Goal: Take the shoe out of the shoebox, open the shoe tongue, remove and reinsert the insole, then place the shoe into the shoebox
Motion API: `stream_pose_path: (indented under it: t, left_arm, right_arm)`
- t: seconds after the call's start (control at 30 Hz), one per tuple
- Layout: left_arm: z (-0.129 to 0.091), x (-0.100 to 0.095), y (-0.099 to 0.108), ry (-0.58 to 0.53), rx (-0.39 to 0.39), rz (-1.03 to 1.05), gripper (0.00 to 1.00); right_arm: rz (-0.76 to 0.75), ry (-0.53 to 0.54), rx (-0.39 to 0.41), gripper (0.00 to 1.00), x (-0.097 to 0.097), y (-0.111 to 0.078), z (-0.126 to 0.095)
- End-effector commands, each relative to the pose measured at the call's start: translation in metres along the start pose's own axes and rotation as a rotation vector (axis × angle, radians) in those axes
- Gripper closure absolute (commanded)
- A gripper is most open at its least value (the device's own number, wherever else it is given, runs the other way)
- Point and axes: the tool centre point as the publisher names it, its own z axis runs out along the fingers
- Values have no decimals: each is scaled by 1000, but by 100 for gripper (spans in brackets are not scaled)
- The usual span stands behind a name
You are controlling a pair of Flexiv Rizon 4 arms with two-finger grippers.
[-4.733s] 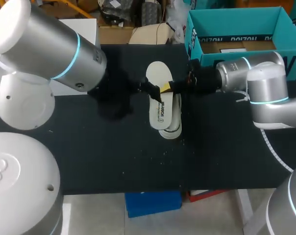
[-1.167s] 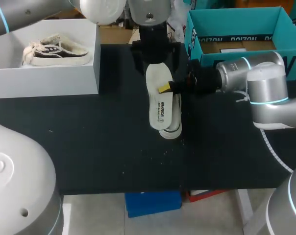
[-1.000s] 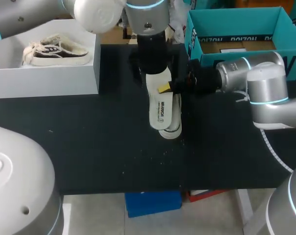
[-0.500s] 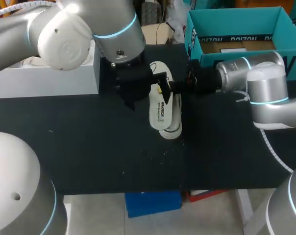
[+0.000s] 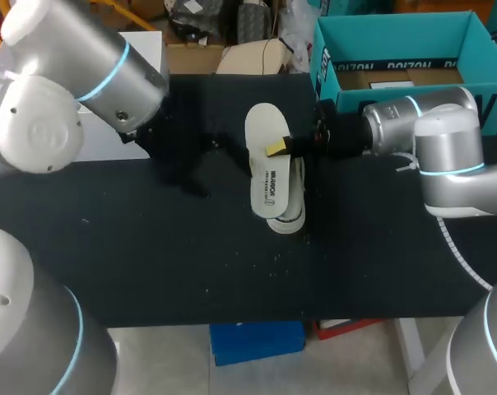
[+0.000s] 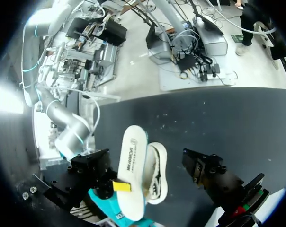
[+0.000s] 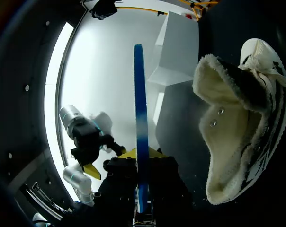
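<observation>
The right gripper (image 5: 271, 150) was clamped on the white insole (image 5: 263, 127), held over the shoe (image 5: 288, 212) at mid-frame (edge-on to its own wrist camera). The left gripper (image 5: 201, 160) was open. Upper right, the teal box (image 5: 397, 33) held brown cardboard. Upper left, the left arm hid most of the white shoebox (image 5: 146, 43). The black table (image 5: 191, 263) spread wide from the shoe to the lower edge.
</observation>
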Motion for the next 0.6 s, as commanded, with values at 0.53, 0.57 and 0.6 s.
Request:
stream_pose_path:
  t: [0.53, 0.57, 0.6]
  left_arm:
    - [17, 18, 9, -992, -120, -4, 0]
    - [17, 18, 10, -1003, -129, -5, 0]
    - [19, 19, 11, -1002, -128, -4, 0]
  right_arm:
    - [1, -3, -1, 100, 1, 0, 1]
    - [1, -3, -1, 100, 1, 0, 1]
    - [1, -3, -1, 100, 1, 0, 1]
